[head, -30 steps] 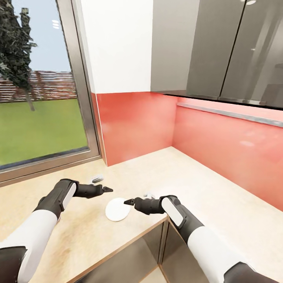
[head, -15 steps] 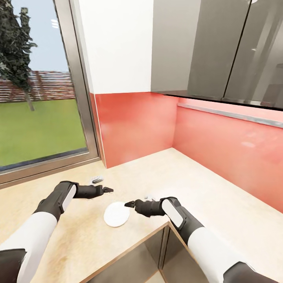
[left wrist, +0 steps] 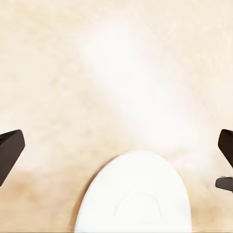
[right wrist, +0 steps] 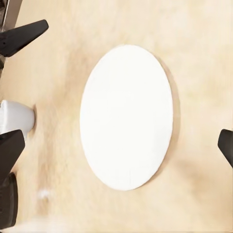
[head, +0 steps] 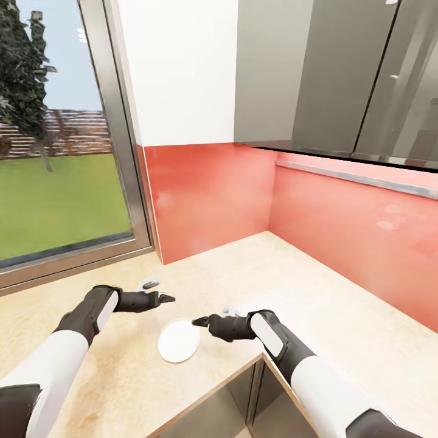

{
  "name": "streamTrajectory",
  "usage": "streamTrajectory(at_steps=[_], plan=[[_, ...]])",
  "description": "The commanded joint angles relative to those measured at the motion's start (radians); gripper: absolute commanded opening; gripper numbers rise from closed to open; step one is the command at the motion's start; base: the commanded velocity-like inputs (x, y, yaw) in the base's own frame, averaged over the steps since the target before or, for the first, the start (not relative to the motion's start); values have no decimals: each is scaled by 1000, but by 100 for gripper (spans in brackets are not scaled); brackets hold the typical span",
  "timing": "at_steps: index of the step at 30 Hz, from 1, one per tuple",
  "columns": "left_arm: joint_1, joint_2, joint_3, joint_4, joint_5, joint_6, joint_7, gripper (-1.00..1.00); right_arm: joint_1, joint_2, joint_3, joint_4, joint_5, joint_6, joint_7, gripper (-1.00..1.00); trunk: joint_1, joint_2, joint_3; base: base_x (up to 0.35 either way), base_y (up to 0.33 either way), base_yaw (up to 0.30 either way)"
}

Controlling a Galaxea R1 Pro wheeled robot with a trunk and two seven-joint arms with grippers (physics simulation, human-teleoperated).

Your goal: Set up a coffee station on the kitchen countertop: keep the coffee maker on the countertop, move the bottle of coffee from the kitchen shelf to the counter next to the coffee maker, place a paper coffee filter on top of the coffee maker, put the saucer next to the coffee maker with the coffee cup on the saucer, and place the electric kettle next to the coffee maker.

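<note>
Our left gripper hovers over the counter at ten o'clock of the saucer, fingers spread wide, empty; the saucer lies flat near the counter edge; our right gripper at two o'clock, likewise wide open, empty.

Daylight floods in through the window at nine o'clock in the head view, leaving the scene bright and evenly lit. The red backsplash carries pale, soft sheen patches toward three o'clock, and the grey cabinet doors show faint vertical reflections. Shadows on the countertop are weak and diffuse. The white saucer is nearly blown out, with a thin shadow along its three o'clock rim. A washed-out glare streak crosses the left wrist view from eleven o'clock toward centre. Straight lines lean near the head view's edges.
</note>
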Motion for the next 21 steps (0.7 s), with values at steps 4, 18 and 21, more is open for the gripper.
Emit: streamTrajectory(at_steps=[4,18,21], plan=[[-1,1,2,73,5,-29,1,100,12,1,2,2,5,3,20,100,1,-2,-2,3,0,0],[-1,0,2,215,10,-102,0,100,24,28,70,19,4,1,25,100,1,-2,-2,2,0,0],[0,0,2,227,10,-102,0,100,24,28,71,23,4,1,26,100,1,-2,-2,118,0,0]])
